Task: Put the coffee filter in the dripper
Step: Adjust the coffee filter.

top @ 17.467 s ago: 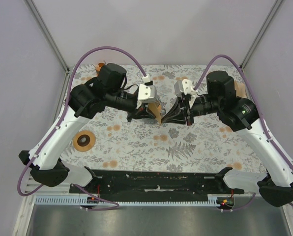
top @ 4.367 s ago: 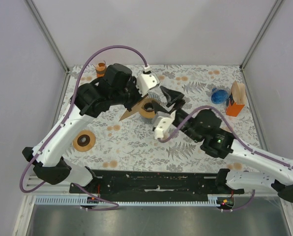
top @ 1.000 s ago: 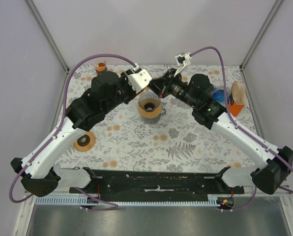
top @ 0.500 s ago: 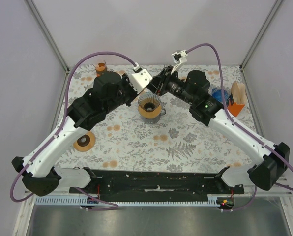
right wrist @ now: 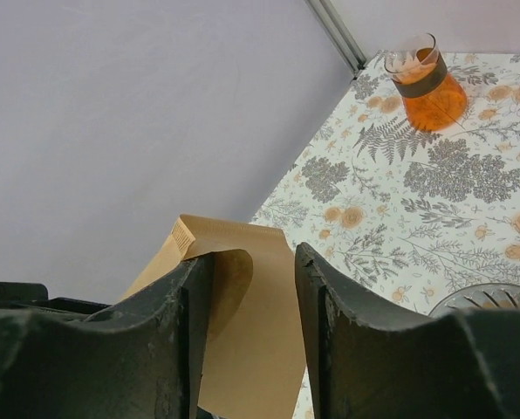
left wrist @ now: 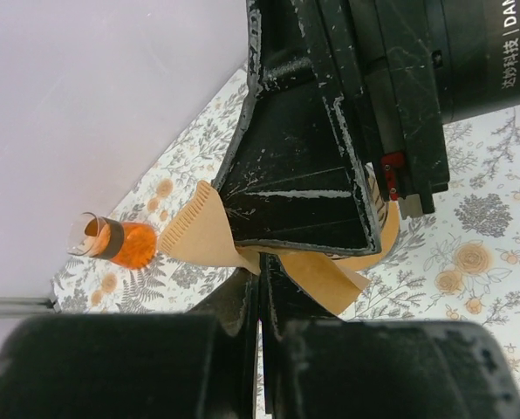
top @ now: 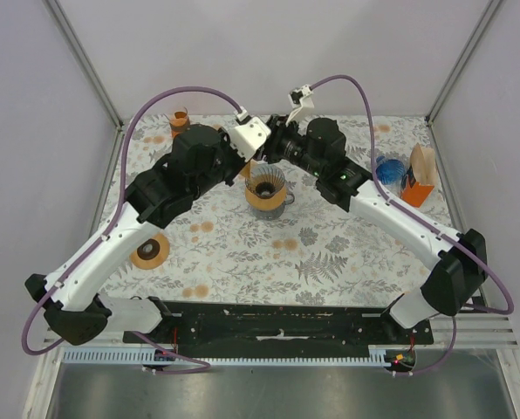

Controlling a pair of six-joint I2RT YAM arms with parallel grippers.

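Your left tool (left wrist: pixel 258 292) is pinching the coffee filter (left wrist: pixel 199 236) near the dripper (top: pixel 266 188); your right tool (right wrist: pixel 253 257) is holding its jaws apart, the filter showing between them.

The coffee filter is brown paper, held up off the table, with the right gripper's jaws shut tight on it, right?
Not quite. The right wrist view shows the right gripper with its jaws apart and the brown coffee filter between them. The left gripper is the one shut on it.

White print "达妙科技 | DA", cut off, on right arm's motor housing (left wrist: pixel 487 52)
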